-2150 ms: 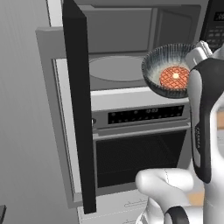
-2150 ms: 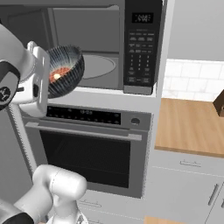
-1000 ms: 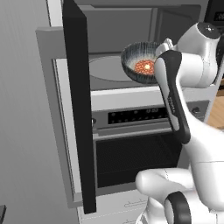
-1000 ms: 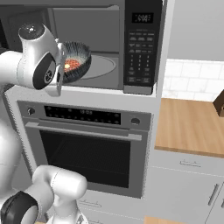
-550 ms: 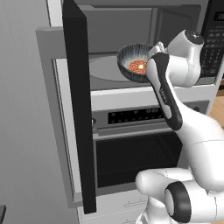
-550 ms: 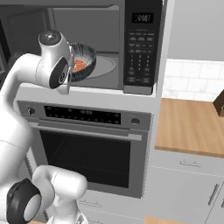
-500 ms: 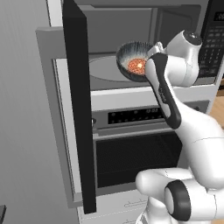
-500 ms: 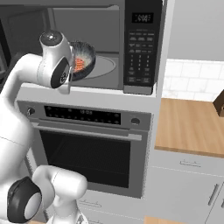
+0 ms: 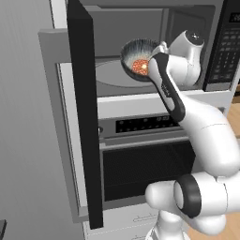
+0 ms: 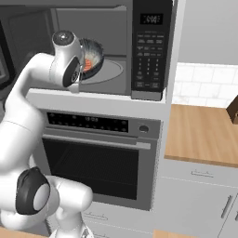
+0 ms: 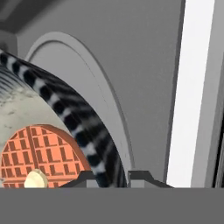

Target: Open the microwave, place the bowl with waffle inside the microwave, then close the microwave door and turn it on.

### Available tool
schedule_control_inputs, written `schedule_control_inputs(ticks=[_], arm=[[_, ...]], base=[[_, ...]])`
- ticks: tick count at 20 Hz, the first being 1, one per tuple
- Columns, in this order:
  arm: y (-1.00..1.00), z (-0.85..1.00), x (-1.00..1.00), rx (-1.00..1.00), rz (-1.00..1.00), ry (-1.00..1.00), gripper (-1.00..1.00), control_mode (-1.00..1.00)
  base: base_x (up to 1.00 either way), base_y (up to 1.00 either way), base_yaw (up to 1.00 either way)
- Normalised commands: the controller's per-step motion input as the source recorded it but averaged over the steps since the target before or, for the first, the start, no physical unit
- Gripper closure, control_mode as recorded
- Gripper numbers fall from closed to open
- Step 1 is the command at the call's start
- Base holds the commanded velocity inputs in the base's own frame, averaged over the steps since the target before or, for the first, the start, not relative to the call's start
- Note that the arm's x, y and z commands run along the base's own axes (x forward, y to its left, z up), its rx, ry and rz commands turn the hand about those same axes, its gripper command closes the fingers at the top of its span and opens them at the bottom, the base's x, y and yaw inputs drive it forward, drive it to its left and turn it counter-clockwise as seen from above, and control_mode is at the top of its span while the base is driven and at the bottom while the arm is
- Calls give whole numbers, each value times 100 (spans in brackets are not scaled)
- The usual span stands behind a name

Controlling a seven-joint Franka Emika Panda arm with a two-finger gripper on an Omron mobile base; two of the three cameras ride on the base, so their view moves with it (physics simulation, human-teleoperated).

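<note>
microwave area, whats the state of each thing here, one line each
microwave door: swung wide open
microwave: cavity open, clock display lit
turntable: bare, nothing resting on it
bowl: tilted, held by its rim over the turntable, not set down
waffle: inside the bowl, with a pale pat on top
gripper: shut on the bowl's rim
oven: door closed

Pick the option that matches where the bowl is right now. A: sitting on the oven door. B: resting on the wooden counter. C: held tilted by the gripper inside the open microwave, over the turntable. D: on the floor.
C: the bowl, waffle inside, is clamped at its rim by the gripper, tilted over the turntable inside the microwave, whose door stands open.
</note>
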Motion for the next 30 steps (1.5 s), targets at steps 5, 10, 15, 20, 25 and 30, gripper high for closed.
schedule_control_inputs(ticks=[5,10,15,20,25,30], arm=[[5,-4,37,0,0,0,100,-100],[0,-21,39,0,0,1,100,-100],[3,-7,28,0,0,0,100,-100],[4,0,17,0,0,0,-100,-100],[0,0,0,0,0,0,-100,-100],[0,2,-7,0,0,-3,-100,-100]], base=[[0,0,0],[0,0,0],[0,0,0],[0,0,0],[0,0,0],[0,0,0]])
